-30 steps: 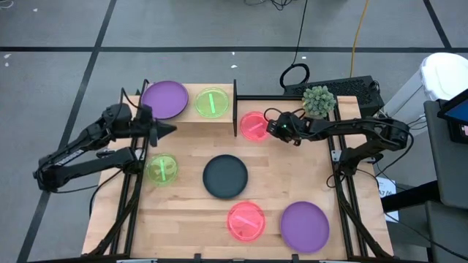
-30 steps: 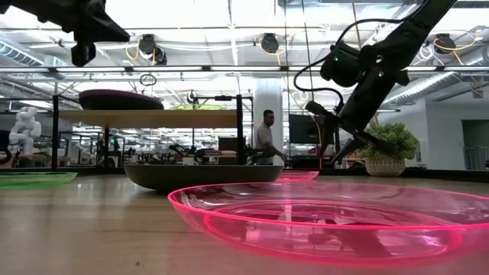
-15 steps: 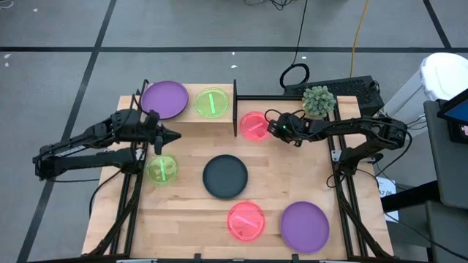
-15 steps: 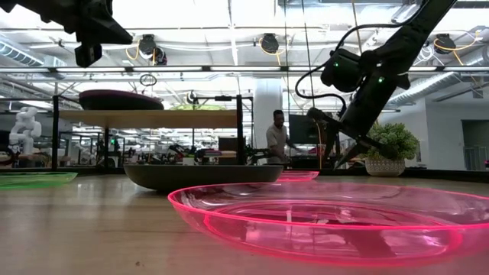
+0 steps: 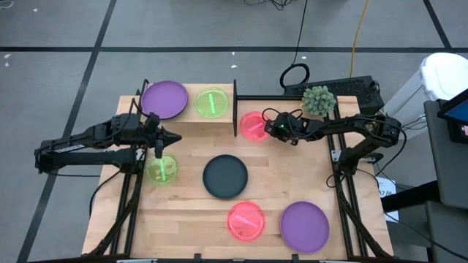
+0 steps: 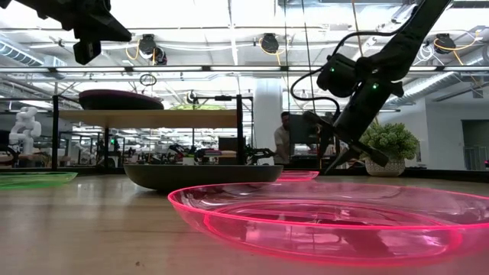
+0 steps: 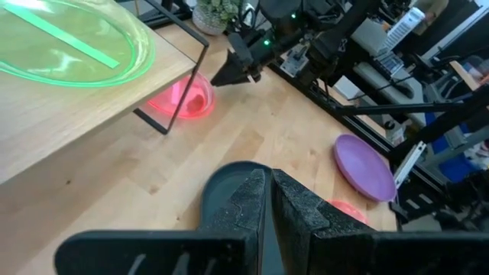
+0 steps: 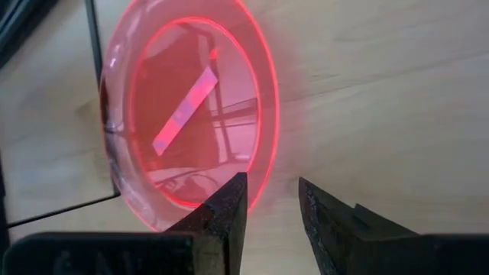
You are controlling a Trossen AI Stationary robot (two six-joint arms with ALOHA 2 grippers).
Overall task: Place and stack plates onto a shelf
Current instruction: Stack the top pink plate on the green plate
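The shelf [image 5: 186, 115] stands at the table's far left and carries a purple plate [image 5: 164, 98] and a green plate [image 5: 212, 102]. A pink plate [image 5: 252, 126] lies flat on the table just right of the shelf's black end panel. My right gripper [image 8: 271, 191] is open, slanting down at this plate's right rim [image 8: 263, 164]. My left gripper [image 5: 175, 136] is shut and empty, in the air between the shelf and a green plate [image 5: 161, 169] on the table. A dark plate [image 5: 224, 176], a pink plate [image 5: 246, 220] and a purple plate [image 5: 305, 226] lie nearer. My right gripper comes slanting down from the table's right at the pink plate's right rim [image 8: 260, 179]. The rim shows right beside one fingertip [image 8: 233, 191]. I cannot tell whether a finger touches it. The plate lies flat on the table.
A small potted plant [image 5: 319, 101] stands at the far right corner beside a black device [image 5: 351, 89]. The shelf's black end panel [image 5: 235, 109] stands upright right next to the pink plate. A person [image 6: 284, 141] is in the room behind the table.
My left gripper, still shut, has swung a little toward the table's near edge, away from the shelf and closer to the green plate on the table.
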